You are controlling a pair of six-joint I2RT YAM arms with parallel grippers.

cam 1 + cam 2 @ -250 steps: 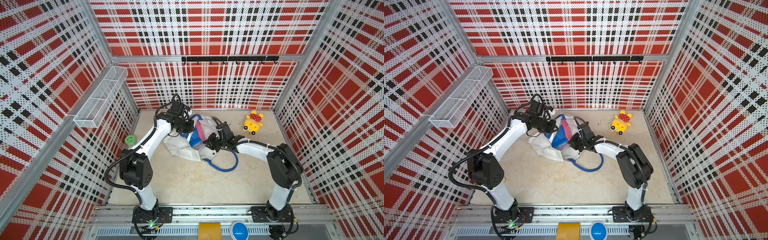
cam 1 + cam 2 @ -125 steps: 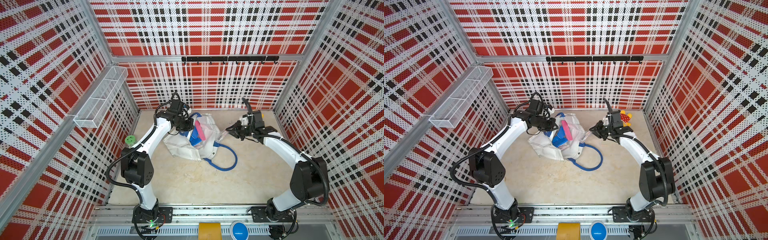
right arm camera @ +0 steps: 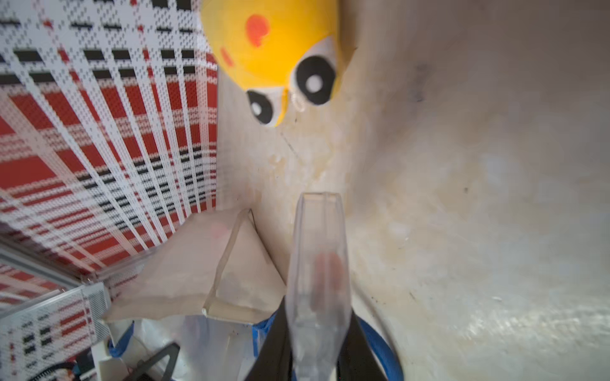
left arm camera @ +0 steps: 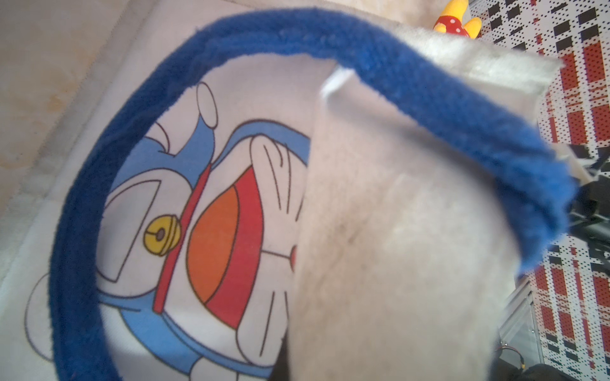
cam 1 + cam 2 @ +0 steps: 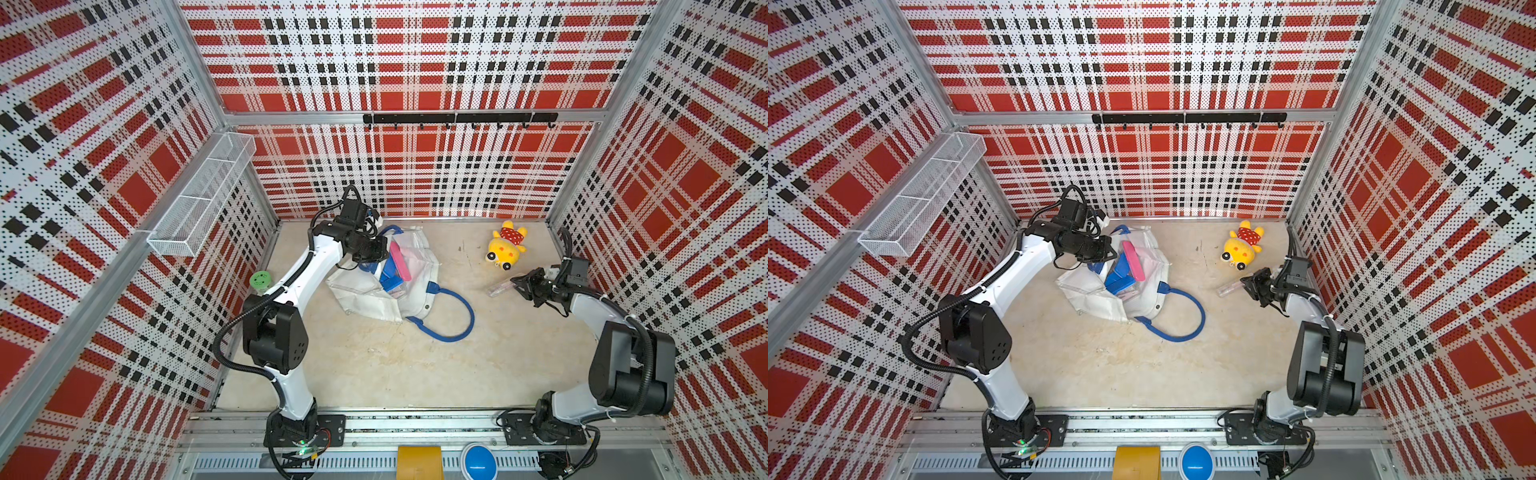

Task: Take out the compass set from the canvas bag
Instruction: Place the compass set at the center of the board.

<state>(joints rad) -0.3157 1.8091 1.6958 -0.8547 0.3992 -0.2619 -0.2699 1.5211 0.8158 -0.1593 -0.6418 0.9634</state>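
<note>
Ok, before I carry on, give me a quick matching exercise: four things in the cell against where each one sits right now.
Things:
1. canvas bag
2. clear case
3. yellow plush toy
4. green disc

Places:
A. at the foot of the wall on the left arm's side
B. held by the right gripper, clear of the bag
C. loose on the floor near the back wall
D. mid-floor, its mouth held by the left gripper

Pairs: 1-D, 2-B, 3-C, 4-A.
</note>
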